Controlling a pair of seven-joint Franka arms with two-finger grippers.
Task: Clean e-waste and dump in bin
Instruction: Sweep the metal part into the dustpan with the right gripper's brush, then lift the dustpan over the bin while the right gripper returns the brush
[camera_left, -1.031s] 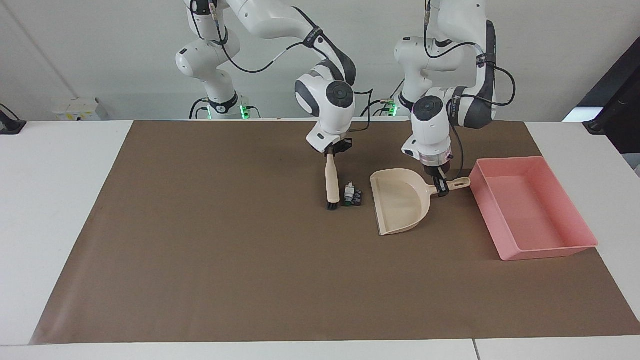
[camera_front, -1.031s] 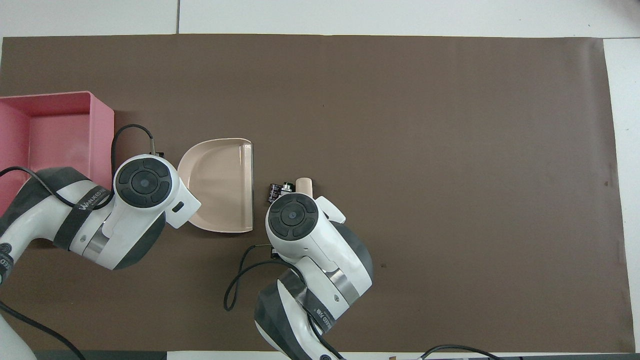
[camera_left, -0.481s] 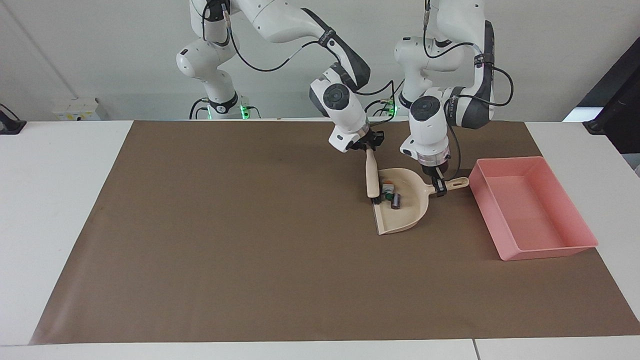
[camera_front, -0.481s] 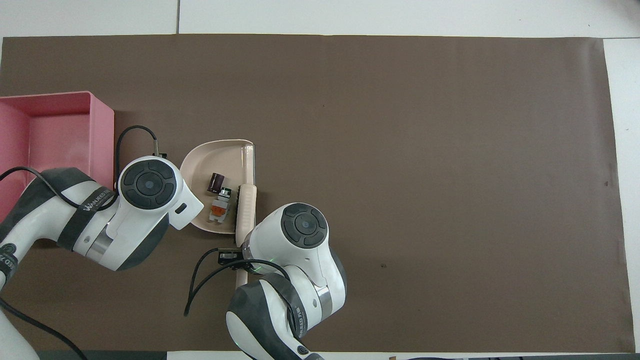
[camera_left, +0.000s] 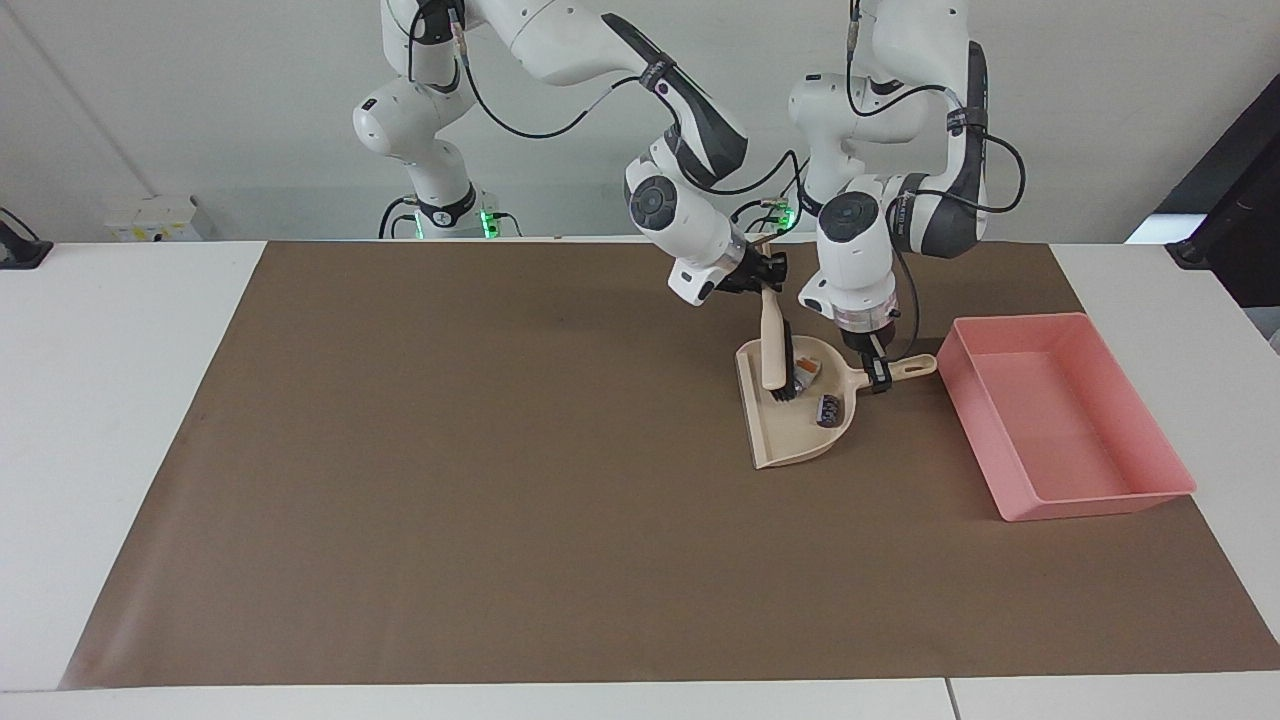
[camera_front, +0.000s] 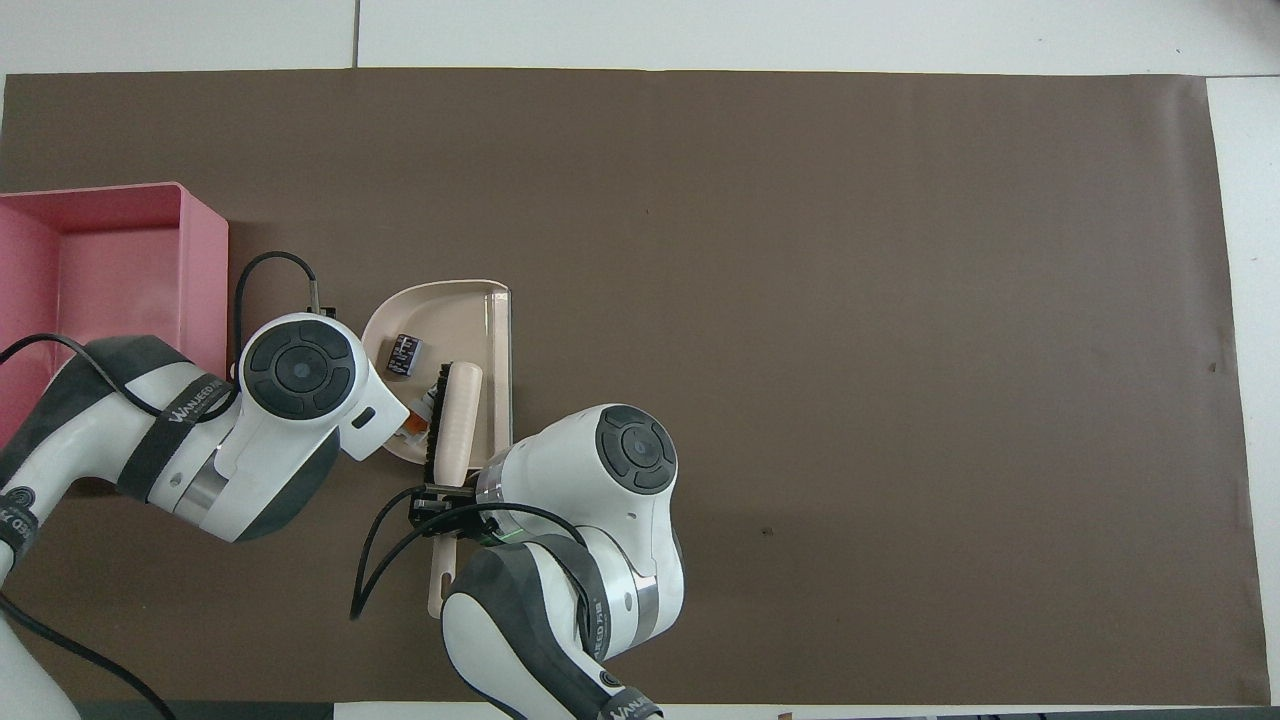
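The left gripper (camera_left: 878, 376) is clamped on the handle of the beige plastic dustpan (camera_left: 785, 440), which rests on the brown paper mat (camera_left: 500, 480). The right gripper (camera_left: 768, 275) is closed on the beige-handled brush (camera_left: 773, 350), whose black bristles stand inside the pan.

The e-waste, a whitish piece with an orange mark (camera_left: 808, 371) and, apart from it, a dark cylinder, lies in the pan toward its handle end. These bits look light, hard and apt to roll, so the pan is best carried level by its handle and tipped over the shallow pink plastic bin (camera_left: 1090, 500) beside it.

From overhead the left arm hides the handle and the brush covers most of the whitish piece; any smaller bits are too tiny to make out.
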